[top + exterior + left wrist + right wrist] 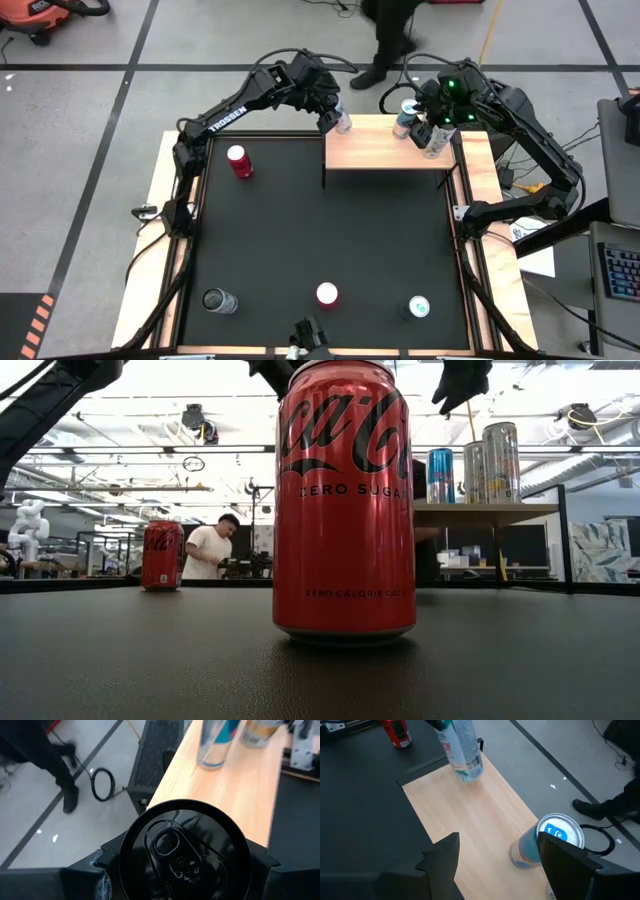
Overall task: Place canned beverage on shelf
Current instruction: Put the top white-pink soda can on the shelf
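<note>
The shelf (390, 150) is a pale-wood board at the table's far edge, right of centre. My left gripper (335, 118) is shut on a silvery can with a black top (182, 852) over the shelf's far-left corner. That can also shows in the right wrist view (464, 752), tilted. I cannot tell whether its base touches the board. My right gripper (500, 865) is open and empty over the shelf's right part. A blue can (545, 842) stands on the board just beside one of its fingers. Another can (437, 142) stands near it. My left gripper pinches the can between its two fingers (97, 870) on opposite sides of its wall, just below the top rim (130, 845). The fingers come from above, pointing down. The can hangs below them, tilted, its base (470, 772) at the shelf's far-left corner.
A red can (240, 160) stands on the black table at the far left. Near the front edge are a dark can (218, 300), a red can (327, 294) and a white-topped can (418, 307). A person (390, 40) walks beyond the far edge.
</note>
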{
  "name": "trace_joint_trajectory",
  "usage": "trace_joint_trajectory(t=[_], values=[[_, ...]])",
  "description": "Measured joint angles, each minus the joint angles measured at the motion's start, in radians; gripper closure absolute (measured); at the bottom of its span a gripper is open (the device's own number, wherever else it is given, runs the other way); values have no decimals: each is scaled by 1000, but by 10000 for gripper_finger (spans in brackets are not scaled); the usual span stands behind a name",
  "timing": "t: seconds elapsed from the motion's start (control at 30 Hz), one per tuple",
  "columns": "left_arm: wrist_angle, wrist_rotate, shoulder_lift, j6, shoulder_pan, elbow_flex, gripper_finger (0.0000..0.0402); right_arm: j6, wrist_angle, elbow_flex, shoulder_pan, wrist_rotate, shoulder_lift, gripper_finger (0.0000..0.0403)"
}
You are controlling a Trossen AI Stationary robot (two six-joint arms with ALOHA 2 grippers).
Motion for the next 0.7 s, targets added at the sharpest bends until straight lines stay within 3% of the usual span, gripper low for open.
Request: trace_joint_trajectory(t=[0.7], values=[[-53,-17,7,27,7,0,142,68,-48,0,0,0,0,151]])
